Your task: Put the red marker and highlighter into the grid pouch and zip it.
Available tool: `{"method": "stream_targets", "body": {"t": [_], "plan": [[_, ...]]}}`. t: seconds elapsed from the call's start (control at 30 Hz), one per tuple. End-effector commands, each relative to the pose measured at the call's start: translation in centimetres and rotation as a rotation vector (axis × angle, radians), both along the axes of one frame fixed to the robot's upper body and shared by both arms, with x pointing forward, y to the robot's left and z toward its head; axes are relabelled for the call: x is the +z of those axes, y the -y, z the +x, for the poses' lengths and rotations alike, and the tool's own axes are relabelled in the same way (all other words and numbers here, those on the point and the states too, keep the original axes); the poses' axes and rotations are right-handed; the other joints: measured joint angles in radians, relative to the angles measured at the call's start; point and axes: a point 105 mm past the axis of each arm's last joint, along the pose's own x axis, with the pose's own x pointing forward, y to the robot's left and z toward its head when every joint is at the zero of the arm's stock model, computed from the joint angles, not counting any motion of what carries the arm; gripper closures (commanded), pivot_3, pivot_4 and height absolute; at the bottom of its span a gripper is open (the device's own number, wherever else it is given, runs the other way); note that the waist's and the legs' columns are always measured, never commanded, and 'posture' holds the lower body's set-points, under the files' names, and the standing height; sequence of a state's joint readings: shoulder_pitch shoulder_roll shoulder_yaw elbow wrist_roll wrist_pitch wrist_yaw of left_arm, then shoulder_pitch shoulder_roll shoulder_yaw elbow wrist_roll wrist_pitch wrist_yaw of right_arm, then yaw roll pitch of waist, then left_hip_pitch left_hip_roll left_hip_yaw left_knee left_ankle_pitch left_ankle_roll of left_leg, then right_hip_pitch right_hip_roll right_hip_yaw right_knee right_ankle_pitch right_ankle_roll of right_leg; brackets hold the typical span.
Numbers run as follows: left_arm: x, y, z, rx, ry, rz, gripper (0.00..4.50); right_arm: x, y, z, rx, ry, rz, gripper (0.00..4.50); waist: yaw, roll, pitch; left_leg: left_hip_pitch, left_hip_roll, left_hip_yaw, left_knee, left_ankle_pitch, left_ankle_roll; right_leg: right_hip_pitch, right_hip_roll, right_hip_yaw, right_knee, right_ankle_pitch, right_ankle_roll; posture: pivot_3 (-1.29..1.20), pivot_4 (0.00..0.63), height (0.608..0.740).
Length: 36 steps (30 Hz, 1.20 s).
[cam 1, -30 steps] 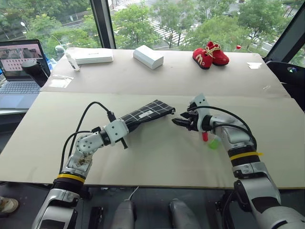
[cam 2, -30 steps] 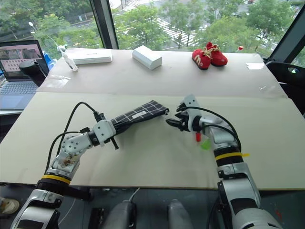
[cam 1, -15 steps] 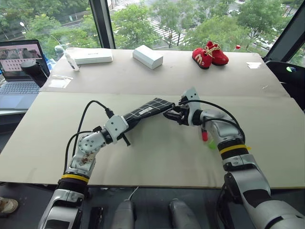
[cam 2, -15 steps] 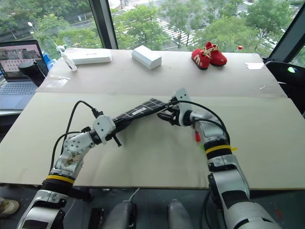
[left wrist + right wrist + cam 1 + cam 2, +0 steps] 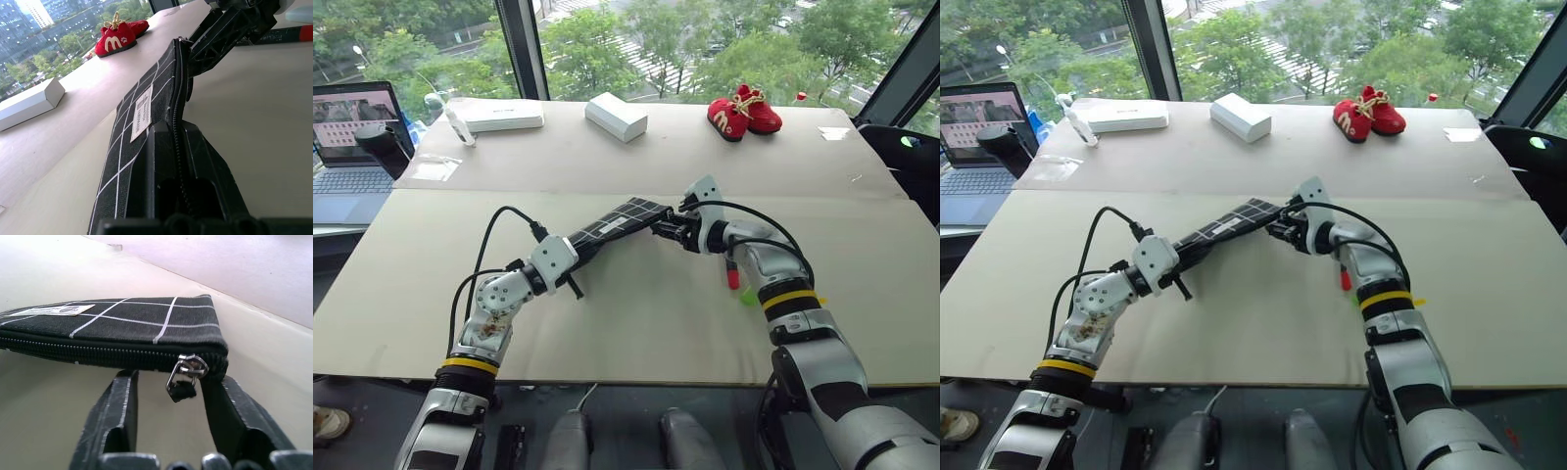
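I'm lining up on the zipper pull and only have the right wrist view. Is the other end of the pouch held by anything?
Observer: Yes. The left gripper is shut on the end of the grid pouch opposite your zipper pull.
Operator: Are the pens inside already?
Observer: No. The red marker lies on the table, partly hidden behind the right forearm.
Operator: And the highlighter?
Observer: The highlighter is also on the table, right beside the marker's red cap.
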<state>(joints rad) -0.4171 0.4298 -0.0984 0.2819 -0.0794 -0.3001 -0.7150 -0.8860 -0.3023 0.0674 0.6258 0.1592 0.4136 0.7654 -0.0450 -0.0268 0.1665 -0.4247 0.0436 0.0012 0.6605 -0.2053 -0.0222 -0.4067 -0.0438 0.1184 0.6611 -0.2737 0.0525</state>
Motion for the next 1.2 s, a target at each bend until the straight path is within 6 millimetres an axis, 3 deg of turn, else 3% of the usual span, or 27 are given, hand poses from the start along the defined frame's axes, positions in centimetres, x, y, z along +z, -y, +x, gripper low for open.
{"method": "stream_targets", "body": {"t": [0.03, 0.07, 0.3, 0.63, 0.83, 1.2], "plan": [[1.7, 0.2, 0.0, 0.0, 0.061, -0.025, 4.5, 2.0, -0.2, -0.2, 0.044, 0.075, 0.002, 4.09, 0.001, 0.0, 0.0, 0.0, 0.0, 0.0, 0.0, 0.0, 0.0, 0.0, 0.0, 0.0, 0.0, 0.0, 0.0, 0.0, 0.15, 0.729], [1.7, 0.3, 0.0, -0.001, 0.061, -0.025, 4.5, 2.0, -0.2, -0.2, 0.048, 0.075, 0.001, 4.42, 0.001, 0.0, 0.0, 0.0, 0.0, 0.0, 0.0, 0.0, 0.0, 0.0, 0.0, 0.0, 0.0, 0.0, 0.0, 0.0, 0.15, 0.729], [1.7, 0.7, 0.3, -0.007, 0.062, -0.027, 4.5, 1.2, -1.0, -1.5, 0.135, 0.038, -0.028, 4.42, 0.001, 0.0, 0.0, 0.0, 0.0, 0.0, 0.0, 0.0, 0.0, 0.0, 0.0, 0.0, 0.0, 0.0, 0.0, 0.0, 0.15, 0.729], [1.8, 1.1, 0.4, -0.016, 0.067, -0.029, 4.5, -1.0, -6.6, -5.7, 0.368, -0.021, -0.063, 4.42, 0.0, 0.0, 0.0, 0.0, 0.0, 0.0, 0.0, 0.0, 0.0, 0.0, 0.0, 0.0, 0.0, 0.0, 0.0, 0.0, 0.15, 0.729], [1.9, 1.3, 0.4, -0.029, 0.067, -0.021, 4.5, 0.5, -9.9, -6.0, 0.405, 0.002, 0.009, 4.42, 0.001, 0.0, 0.0, 0.0, 0.0, 0.0, 0.0, 0.0, 0.0, 0.0, 0.0, 0.0, 0.0, 0.0, 0.0, 0.0, 0.15, 0.729], [1.9, 1.7, 0.5, -0.05, 0.063, -0.015, 4.5, 1.3, -12.3, -8.4, 0.53, -0.036, 0.067, 4.42, 0.002, 0.0, 0.0, 0.0, 0.0, -0.001, 0.0, 0.0, 0.0, 0.0, 0.0, -0.001, 0.0, 0.0, 0.0, 0.0, 0.15, 0.729]]}}
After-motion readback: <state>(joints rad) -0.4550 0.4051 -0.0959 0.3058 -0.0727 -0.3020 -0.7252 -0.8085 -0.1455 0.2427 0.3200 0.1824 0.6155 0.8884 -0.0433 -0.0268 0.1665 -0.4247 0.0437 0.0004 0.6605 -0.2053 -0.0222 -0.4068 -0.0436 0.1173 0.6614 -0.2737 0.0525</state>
